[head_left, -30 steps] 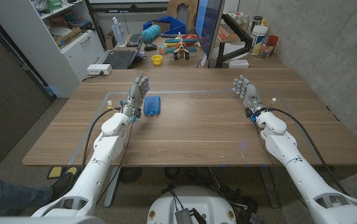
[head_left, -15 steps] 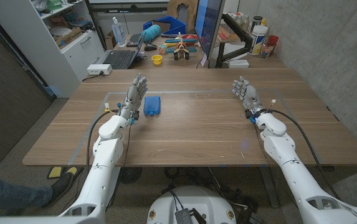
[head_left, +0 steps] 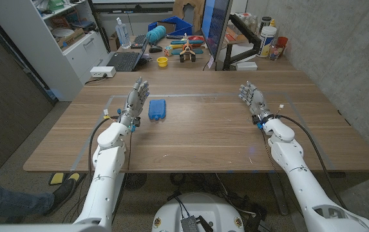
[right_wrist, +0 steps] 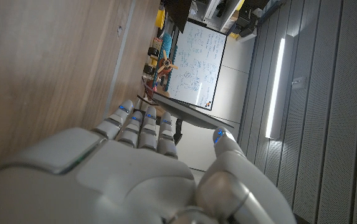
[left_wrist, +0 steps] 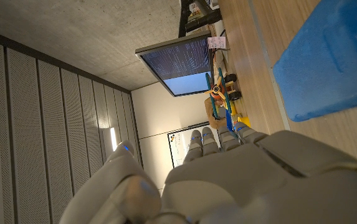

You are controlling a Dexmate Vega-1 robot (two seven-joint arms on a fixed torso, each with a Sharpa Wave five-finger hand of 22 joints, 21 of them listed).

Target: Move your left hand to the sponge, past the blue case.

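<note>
Left hand (head_left: pixel 133 100) is held open, empty, just beside the blue case (head_left: pixel 156 108) toward the desk's (head_left: pixel 203 138) far-left corner. Right hand (head_left: pixel 254 99) is also spread, empty.

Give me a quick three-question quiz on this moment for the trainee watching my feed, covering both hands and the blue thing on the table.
1. True or false: the left hand grips the blue object.
2. Multiple choice: where does the blue object lie relative to the left hand? A) toward the table's middle, close beside it; B) under its palm; C) beyond the right hand.
3. Fill in: both hands hold ____.

Key:
1. False. The hand stands beside the blue object with fingers extended; the head view shows a strip of wooden table between them.
2. A.
3. Nothing. Both are open, fingers pointing toward the far edge.
</note>
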